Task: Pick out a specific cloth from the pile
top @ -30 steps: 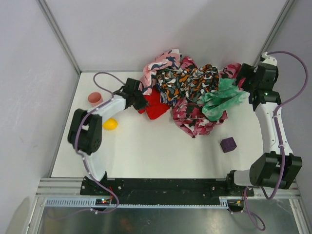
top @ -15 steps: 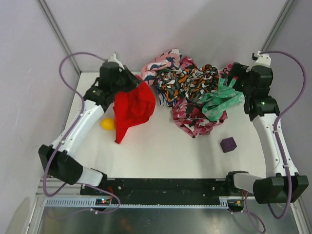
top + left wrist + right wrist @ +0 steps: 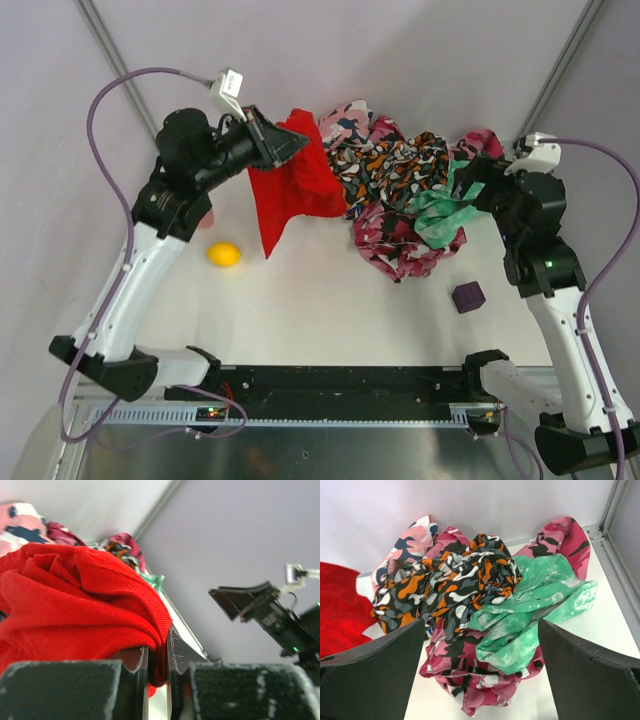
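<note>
The plain red cloth [image 3: 296, 190] hangs in the air from my left gripper [image 3: 290, 145], lifted off the table left of the pile. In the left wrist view the jaws are shut on a fold of the red cloth [image 3: 75, 600], pinched at my left gripper [image 3: 159, 667]. The pile [image 3: 400, 190] of camouflage, green-white and pink cloths lies at the back middle of the table. My right gripper [image 3: 470, 180] is open and empty, held above the pile's right side; in its wrist view the pile [image 3: 470, 605] lies between and below the wide-apart fingers [image 3: 375, 675].
A yellow ball [image 3: 224, 254] lies on the table at the left. A purple cube [image 3: 468, 296] sits at the right front. A pink cup is mostly hidden behind my left arm. The enclosure walls stand close behind and beside the pile.
My left gripper has pulled the red cloth out of the pile's left edge and lifted it up and back. My right arm has risen over the pile's right side.
</note>
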You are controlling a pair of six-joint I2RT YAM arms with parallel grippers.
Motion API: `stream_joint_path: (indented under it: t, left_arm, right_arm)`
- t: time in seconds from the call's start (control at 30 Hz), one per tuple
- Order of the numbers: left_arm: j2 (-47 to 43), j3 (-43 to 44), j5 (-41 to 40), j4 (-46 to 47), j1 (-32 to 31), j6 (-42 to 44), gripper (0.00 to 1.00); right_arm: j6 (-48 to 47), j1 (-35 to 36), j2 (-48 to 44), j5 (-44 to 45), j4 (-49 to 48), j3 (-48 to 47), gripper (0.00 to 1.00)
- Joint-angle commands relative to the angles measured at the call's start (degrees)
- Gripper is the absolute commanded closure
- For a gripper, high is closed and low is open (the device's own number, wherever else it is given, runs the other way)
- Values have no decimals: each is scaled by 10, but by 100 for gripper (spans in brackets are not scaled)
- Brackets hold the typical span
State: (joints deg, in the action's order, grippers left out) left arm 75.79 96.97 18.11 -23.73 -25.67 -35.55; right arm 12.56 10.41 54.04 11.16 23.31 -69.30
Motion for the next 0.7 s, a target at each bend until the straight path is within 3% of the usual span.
stream_joint_path:
  t: [0.0,0.27,0.67]
  left_arm:
    - [-100,-23,40,25,-44,28,96]
    - [-186,-169,-32,26,-80,-10,95]
    - [-110,-295,-67,33,-88,-48,98]
  right_arm:
    - [27,13,-44,1,-2,25,1]
    - [54,20,-99,-3,17,81,1]
    - [68,38,-117,3,41,157,1]
